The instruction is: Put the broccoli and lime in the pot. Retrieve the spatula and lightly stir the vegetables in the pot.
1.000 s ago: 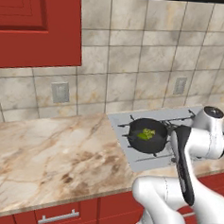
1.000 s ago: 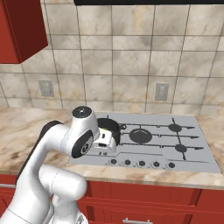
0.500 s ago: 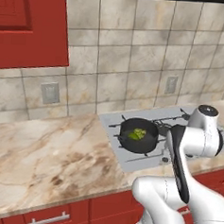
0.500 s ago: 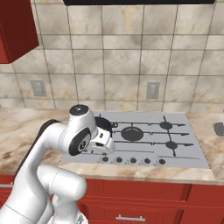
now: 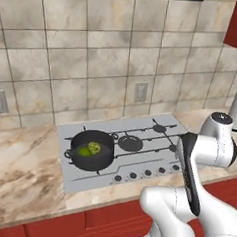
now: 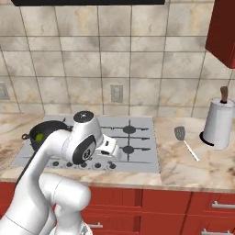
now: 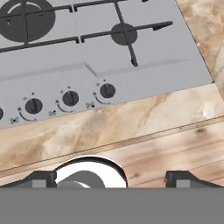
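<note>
The dark pot (image 5: 91, 156) stands on the stove's left front burner. Inside it lie the lumpy yellowish broccoli (image 5: 94, 148) and the smooth green lime (image 5: 83, 151). In the right base view the pot (image 6: 42, 130) is partly hidden behind my arm. The spatula (image 6: 181, 134) lies flat on the marble counter right of the stove, grey blade toward the wall. My gripper (image 7: 112, 178) is open and holds nothing. It hangs over the counter's front edge by the stove knobs, far from both pot and spatula.
The grey stove top (image 6: 137, 137) has a row of knobs (image 7: 70, 98) along its front. A white paper towel roll (image 6: 218, 121) stands right of the spatula. A red cabinet (image 6: 225, 32) hangs at the upper right, and the counter edge (image 7: 131, 140) runs below the knobs.
The whole picture has shifted left, so the base has driven to the right. The spatula and paper towel roll have come into view. The gripper stays open.
</note>
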{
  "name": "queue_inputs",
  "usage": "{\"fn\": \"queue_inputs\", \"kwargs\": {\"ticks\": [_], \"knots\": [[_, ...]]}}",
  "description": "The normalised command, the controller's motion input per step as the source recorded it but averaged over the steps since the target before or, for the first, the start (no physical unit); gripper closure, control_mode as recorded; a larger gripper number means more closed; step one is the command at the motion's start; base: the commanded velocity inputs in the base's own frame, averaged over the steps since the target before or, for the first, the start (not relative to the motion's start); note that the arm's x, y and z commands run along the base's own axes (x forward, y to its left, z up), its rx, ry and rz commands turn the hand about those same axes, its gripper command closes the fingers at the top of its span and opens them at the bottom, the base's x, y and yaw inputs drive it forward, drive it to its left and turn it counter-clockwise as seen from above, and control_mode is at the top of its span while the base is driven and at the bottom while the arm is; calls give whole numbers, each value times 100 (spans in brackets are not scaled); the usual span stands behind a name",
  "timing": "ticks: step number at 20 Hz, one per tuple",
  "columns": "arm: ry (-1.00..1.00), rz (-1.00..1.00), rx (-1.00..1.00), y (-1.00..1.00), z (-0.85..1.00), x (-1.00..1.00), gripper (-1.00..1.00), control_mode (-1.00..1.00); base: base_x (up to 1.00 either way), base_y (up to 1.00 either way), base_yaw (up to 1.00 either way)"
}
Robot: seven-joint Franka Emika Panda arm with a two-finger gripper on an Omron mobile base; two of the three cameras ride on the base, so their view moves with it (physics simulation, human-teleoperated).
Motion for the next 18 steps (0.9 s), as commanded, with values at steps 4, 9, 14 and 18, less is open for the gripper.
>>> {"fn": "queue_inputs", "kwargs": {"ticks": [4, 9, 14, 18], "knots": [[0, 0, 0, 0, 0, 0, -100, 100, 14, -99, 22], [0, 0, 0, 0, 0, 0, -100, 100, -4, -95, 25], [0, 0, 0, 0, 0, 0, -100, 100, -13, -69, 4], [0, 0, 0, 0, 0, 0, -100, 100, 46, -11, -4]]}}
